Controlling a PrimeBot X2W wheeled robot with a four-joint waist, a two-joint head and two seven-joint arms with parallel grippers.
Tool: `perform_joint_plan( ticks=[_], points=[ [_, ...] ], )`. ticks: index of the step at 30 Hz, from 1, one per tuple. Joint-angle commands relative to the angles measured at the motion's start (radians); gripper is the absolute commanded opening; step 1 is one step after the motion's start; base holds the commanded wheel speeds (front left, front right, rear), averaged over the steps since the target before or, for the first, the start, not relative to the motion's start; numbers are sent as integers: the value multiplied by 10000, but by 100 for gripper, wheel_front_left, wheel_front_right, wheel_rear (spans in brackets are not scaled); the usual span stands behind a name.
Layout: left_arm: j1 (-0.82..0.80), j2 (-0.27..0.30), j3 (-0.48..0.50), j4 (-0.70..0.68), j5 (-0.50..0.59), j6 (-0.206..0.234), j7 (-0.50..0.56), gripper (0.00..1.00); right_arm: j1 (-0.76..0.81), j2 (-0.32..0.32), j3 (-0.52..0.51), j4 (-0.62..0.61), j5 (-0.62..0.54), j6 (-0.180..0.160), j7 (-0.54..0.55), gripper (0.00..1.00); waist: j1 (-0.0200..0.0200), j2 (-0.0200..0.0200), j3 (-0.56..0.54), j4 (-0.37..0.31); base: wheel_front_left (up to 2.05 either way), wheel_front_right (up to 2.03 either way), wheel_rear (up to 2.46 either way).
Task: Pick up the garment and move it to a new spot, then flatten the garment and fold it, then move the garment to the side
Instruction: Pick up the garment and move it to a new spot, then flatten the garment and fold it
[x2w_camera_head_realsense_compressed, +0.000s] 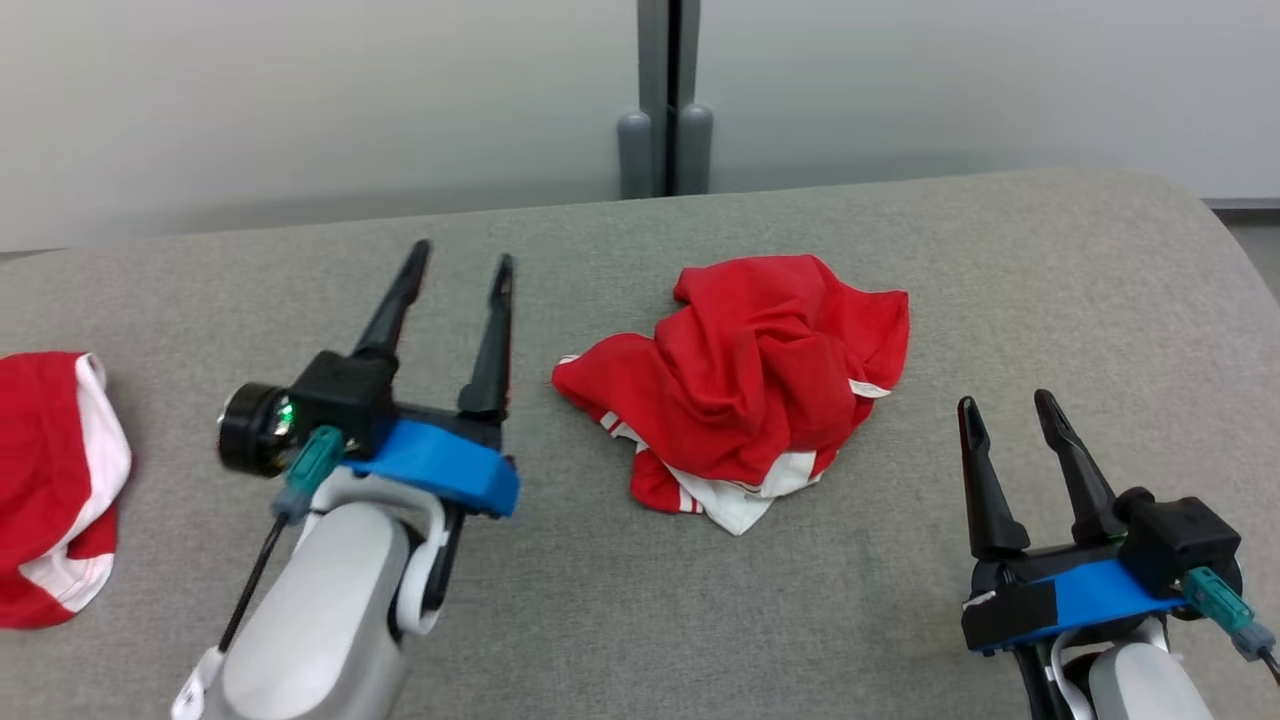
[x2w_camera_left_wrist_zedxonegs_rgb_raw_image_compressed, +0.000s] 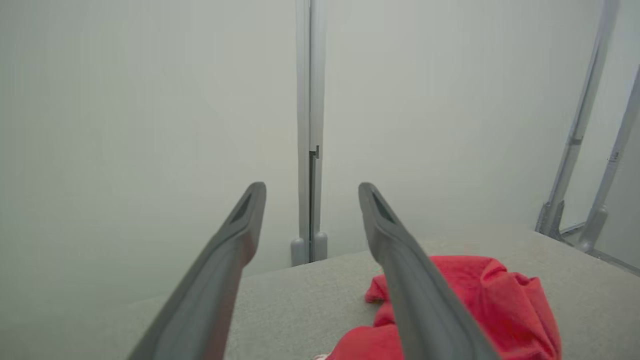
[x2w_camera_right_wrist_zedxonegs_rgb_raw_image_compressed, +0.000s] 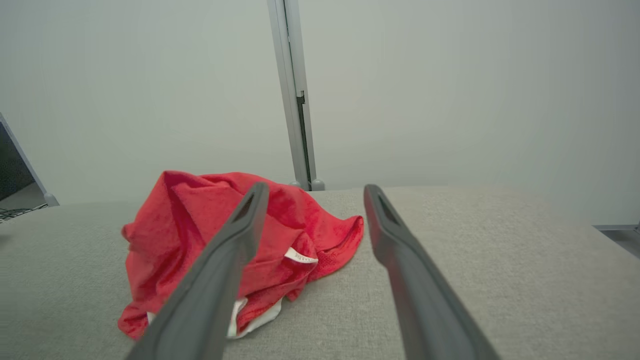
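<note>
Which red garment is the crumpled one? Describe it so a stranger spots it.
Start at the grey fabric-covered table and find the grey vertical post behind its far edge. Just in front of that post, mid-table, lies the crumpled red cloth garment with white stripes. Unlike the flatter red-and-white garment at the left edge, it is heaped in a mound.

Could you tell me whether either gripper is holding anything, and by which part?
Nothing is held. The left gripper and the right gripper are both open and empty, clear of the crumpled garment lying between them on the table.
</note>
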Motion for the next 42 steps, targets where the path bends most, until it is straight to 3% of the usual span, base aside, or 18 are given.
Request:
perform_joint_plan(
  ticks=[1, 7, 14, 26, 42],
  points=[
    [276, 91, 206, -188, 134, 100, -42, 100, 156, -33, 15, 29, -11, 5, -37, 100, 1, 0, -9, 125, 0, 0, 0],
    [1818, 608, 1461, -1201, 849, 413, -44, 100, 379, -32, -39, 184, -98, 5, -36, 100, 1, 0, -251, 774, 0, 0, 0],
    [3420, 537, 2489, -1814, 1493, 234, -36, 100, 633, -35, -61, 400, -218, 5, -38, 100, 1, 0, -509, 1296, 0, 0, 0],
    [4951, -166, 4005, -1911, 1963, -173, -37, 100, 962, -33, -122, 737, -339, 5, -38, 100, 1, 0, -871, 1458, 0, 0, 0],
    [5001, -773, 4746, -1583, 2656, -811, -38, 100, 1040, -33, -77, 1438, -451, 5, -36, 100, 1, 0, -960, 1369, 0, 0, 0]
  ],
)
